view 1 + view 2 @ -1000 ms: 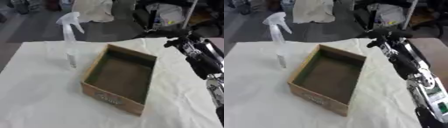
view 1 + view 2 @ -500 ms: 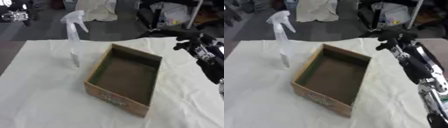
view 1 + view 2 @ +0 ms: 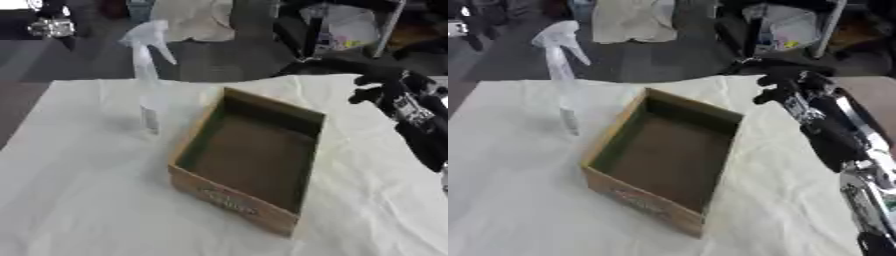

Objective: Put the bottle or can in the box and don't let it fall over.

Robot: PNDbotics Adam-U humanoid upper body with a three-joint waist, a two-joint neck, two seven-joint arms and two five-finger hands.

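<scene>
standing upright beside the box (image 3: pixel 249 170), clear spray bottle (image 3: pixel 146 75); right hand (image 3: pixel 785 87) open.

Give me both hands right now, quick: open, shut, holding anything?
Left hand: at the far left, beyond the table's far edge.
Right hand: above the table's far right, right of the box, holding nothing; blurred, but open.

The right hand (image 3: pixel 785 90) is smeared by blur, but its fingers are open. The spray bottle (image 3: pixel 147 75) is clear and hazy, its contents unreadable. Print on the box (image 3: pixel 229 201) front is illegible. The right arm (image 3: pixel 868 185) runs off the lower right edge
</scene>
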